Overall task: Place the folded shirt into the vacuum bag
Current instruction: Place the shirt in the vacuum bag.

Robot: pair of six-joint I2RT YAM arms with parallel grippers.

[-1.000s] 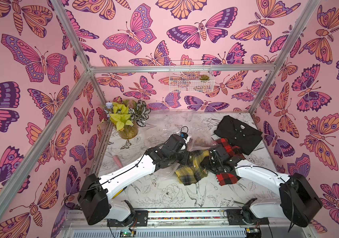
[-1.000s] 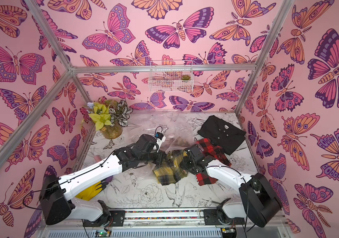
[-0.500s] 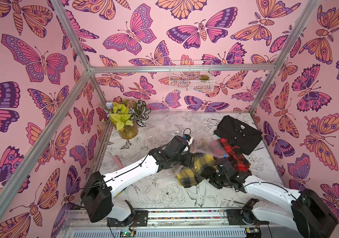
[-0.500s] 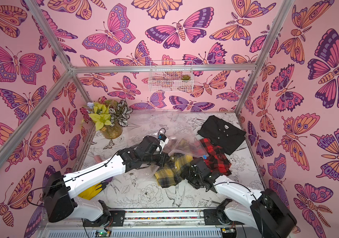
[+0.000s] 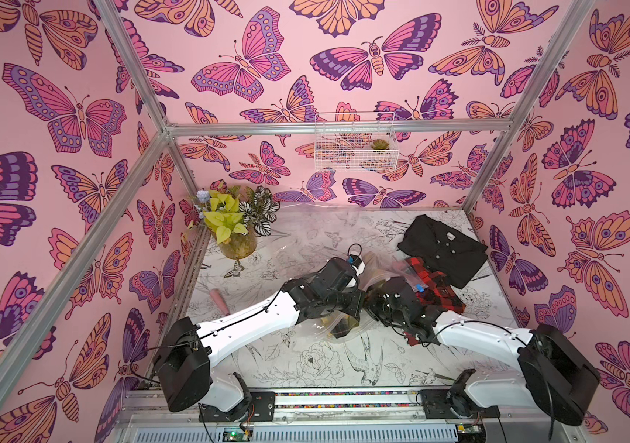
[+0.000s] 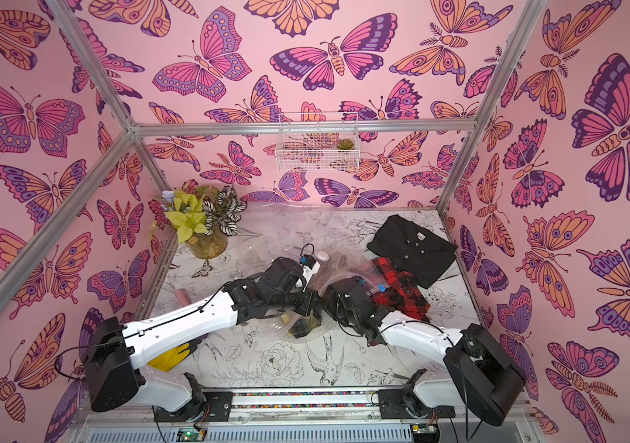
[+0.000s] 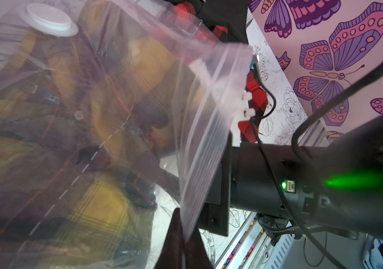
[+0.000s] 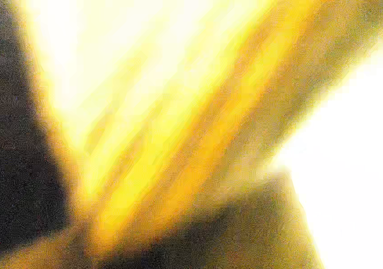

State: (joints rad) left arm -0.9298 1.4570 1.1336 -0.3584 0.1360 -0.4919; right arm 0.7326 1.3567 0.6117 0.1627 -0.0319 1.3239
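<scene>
The yellow plaid folded shirt (image 7: 99,209) lies inside the clear vacuum bag (image 7: 209,116), seen through the plastic below the round white valve (image 7: 49,19). In both top views only a patch of the shirt (image 5: 338,328) (image 6: 300,326) shows under the two wrists. My left gripper (image 7: 182,233) (image 5: 355,303) is shut on the bag's zip edge, holding it up. My right gripper (image 5: 378,305) reaches into the bag mouth against the shirt. Its wrist view is only a blur of yellow cloth. Its jaws are shut, and cloth between them cannot be made out. The blue slider clip (image 6: 381,287) sits beside the right wrist.
A red plaid shirt (image 5: 434,284) and a black shirt (image 5: 443,249) lie at the right, just behind the right arm. A potted plant (image 5: 234,226) stands back left. A pink object (image 5: 218,299) and a yellow glove (image 6: 175,354) lie by the left arm. A wire basket (image 5: 355,142) hangs on the back wall.
My right arm has swung left and driven the yellow shirt into the bag, under the left wrist. Its jaws have closed. The left gripper kept its hold on the bag edge.
</scene>
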